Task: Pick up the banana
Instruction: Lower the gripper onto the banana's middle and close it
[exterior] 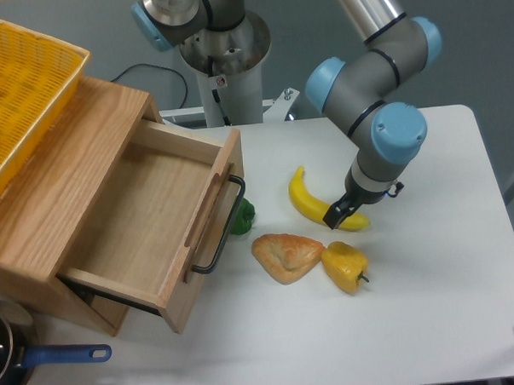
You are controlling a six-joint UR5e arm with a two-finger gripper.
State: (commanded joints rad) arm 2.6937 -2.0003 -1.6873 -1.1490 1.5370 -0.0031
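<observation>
Over curved banana (311,205) (smooth, yellow), claw (336,215)

The tool (336,215) covers part of the banana (309,204); its finger gap is too dark to judge. A green object (243,215) hides behind the drawer front (214,228). The yellow basket (22,92) and pan (13,361) run off the left edge.

Yellow banana (309,204) lies flat (curved, stem up).
</observation>
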